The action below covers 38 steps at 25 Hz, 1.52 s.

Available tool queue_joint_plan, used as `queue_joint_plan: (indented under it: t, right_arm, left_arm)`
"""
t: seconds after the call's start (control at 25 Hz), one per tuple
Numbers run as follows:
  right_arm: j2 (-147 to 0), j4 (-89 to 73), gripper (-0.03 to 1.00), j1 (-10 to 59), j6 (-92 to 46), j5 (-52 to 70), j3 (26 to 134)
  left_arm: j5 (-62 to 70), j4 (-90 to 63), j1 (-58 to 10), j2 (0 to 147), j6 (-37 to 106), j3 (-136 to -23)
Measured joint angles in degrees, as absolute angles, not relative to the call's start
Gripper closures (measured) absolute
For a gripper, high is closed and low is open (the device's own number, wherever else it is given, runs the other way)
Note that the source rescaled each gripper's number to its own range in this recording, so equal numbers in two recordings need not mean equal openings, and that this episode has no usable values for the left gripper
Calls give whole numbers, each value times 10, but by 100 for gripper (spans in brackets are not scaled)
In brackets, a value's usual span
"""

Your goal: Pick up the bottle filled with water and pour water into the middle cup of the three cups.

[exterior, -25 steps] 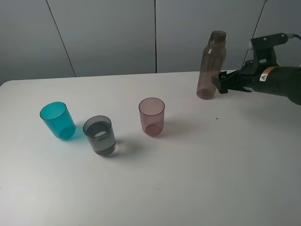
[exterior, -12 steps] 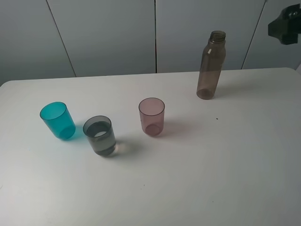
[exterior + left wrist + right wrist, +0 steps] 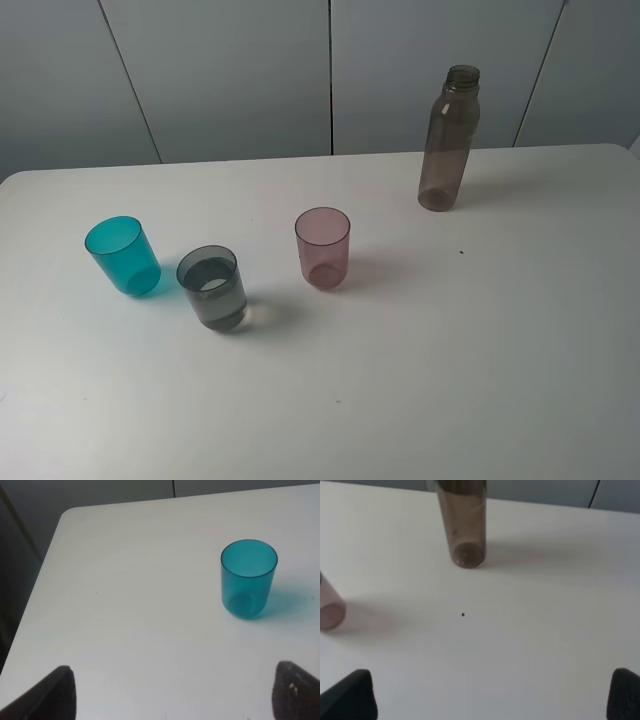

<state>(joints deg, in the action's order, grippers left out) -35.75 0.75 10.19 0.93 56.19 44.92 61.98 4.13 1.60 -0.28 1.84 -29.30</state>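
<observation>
The bottle point(image 3: 448, 140) stands upright and alone at the back right of the white table point(image 3: 480, 340). The three cups stand in a row at the left: teal point(image 3: 122, 256), the smoky grey middle cup point(image 3: 212, 288) with water in it, and pink point(image 3: 322, 247). Neither arm shows in the exterior view. In the left wrist view my left gripper point(image 3: 175, 697) is open and empty, with the teal cup point(image 3: 248, 579) ahead of it. In the right wrist view my right gripper point(image 3: 487, 697) is open and empty, well back from the bottle point(image 3: 462, 525). The pink cup point(image 3: 327, 607) is at that frame's edge.
The table's left edge and rounded corner point(image 3: 65, 517) lie well away from the teal cup. Grey wall panels point(image 3: 230, 70) stand behind the table. A small dark speck point(image 3: 463, 614) lies on the table in front of the bottle.
My right gripper, which was at the bottle's lower part a second ago, has drawn back up and to the right, out of the exterior view. The bottle stays standing where it was.
</observation>
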Motion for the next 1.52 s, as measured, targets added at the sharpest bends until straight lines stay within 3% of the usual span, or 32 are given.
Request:
queue_joint_plan:
  t: [0.2,0.6,1.04,1.36,1.52]
  right_arm:
    - [-256,-21,-3,102,0,644,430]
    - [-13,-24,-3,102,-9,629,328]
    - [-2,-21,-3,102,0,629,290]
    - [-1,-8,-3,-21,7,629,289]
    - [-1,-8,-3,-26,7,629,289]
  left_arm:
    - [620,41,16,-3,18,-293]
    - [620,41,16,-3,18,-293]
    - [620,41,16,-3,18,-293]
    - [620,41,16,-3,18,-293]
    - [620,41,16,-3,18,-293]
